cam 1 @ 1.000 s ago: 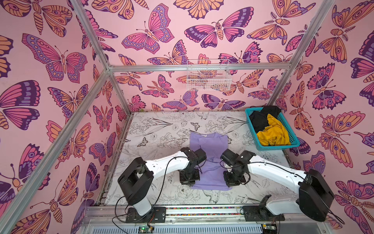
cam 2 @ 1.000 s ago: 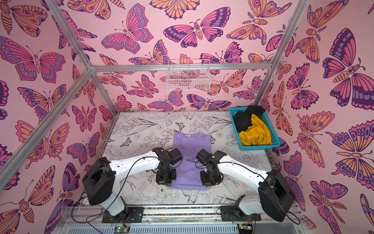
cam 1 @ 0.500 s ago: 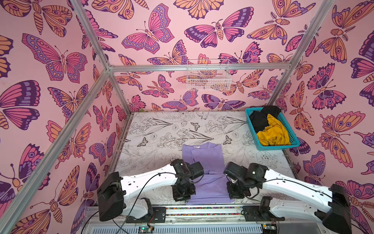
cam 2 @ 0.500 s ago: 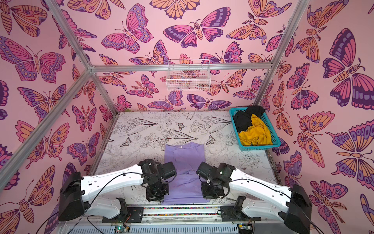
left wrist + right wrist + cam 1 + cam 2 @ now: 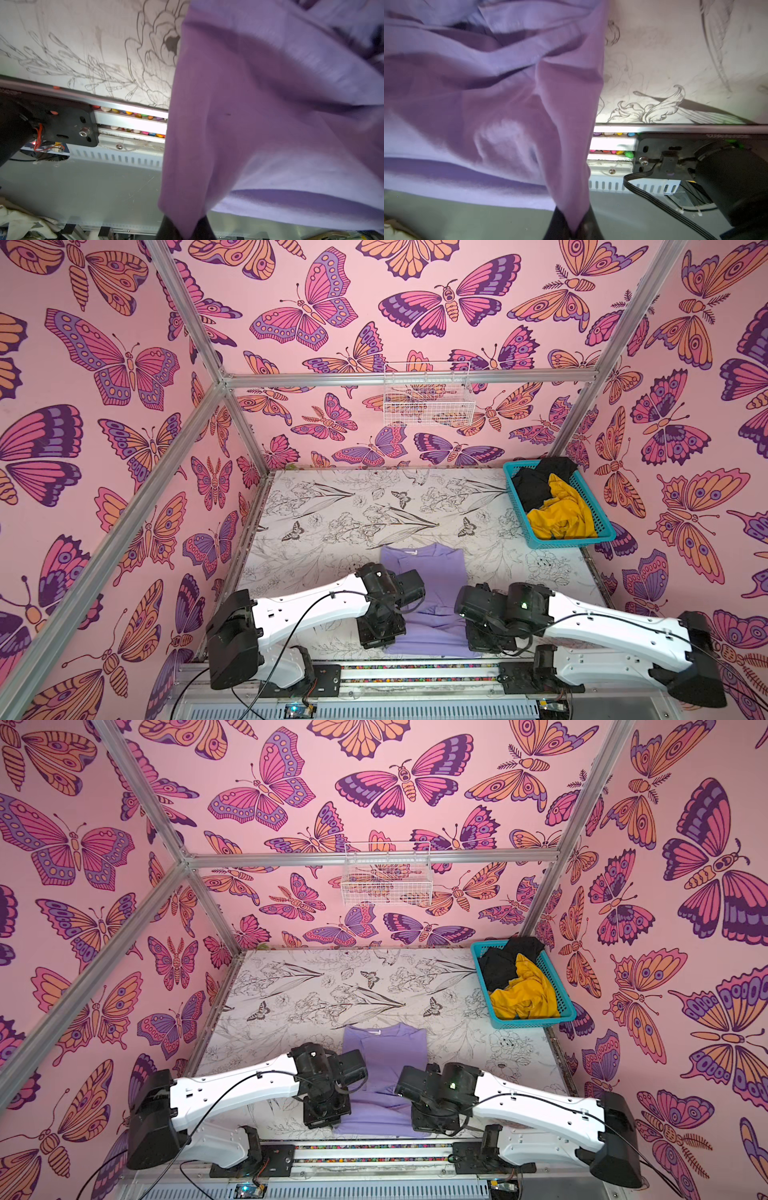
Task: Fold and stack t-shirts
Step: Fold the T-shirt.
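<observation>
**Both claws pinched shut on the lavender shirt**

In both top views you see the lavender t-shirt (image 5: 434, 572) (image 5: 388, 1052) lying lengthwise on the flower-print table (image 5: 332, 510). Its white neck label points toward the back wall and its near end sits at the front edge, between the 2 arms. There the wrist housings hide the fingertips.

The wrist views fill that gap. The left gripper (image 5: 185, 230) is clamped on 1 corner of the cloth and the right gripper (image 5: 572, 227) on another. Cloth bunches between the dark fingers (image 5: 589, 223) and hangs just short of the front rail (image 5: 131, 121).

The mustard-yellow t-shirt (image 5: 561, 516) and black t-shirt (image 5: 534, 487) lie crumpled in the teal basket (image 5: 569, 540) at the far right corner, heaped together. A white wire basket (image 5: 428, 396) hangs on the back wall.
</observation>
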`<action>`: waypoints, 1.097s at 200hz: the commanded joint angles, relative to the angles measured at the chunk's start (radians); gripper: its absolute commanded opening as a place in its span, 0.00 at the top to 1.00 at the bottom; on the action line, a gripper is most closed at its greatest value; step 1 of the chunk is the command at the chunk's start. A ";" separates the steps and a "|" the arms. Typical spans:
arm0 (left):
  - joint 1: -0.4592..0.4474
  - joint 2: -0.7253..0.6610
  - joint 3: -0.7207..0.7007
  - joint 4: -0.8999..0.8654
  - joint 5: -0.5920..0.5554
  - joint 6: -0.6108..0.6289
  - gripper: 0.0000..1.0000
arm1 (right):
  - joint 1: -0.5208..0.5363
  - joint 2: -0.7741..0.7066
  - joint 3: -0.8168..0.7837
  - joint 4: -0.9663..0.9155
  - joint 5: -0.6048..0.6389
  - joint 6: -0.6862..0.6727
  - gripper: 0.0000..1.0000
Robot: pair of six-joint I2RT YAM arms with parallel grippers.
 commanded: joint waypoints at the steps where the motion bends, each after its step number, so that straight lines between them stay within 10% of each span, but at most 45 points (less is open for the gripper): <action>1: 0.036 0.036 0.058 -0.077 -0.123 0.080 1.00 | -0.039 0.057 0.085 -0.133 0.117 -0.120 1.00; 219: 0.272 0.380 0.374 -0.012 -0.289 0.365 1.00 | -0.541 0.487 0.381 0.067 0.054 -0.742 0.96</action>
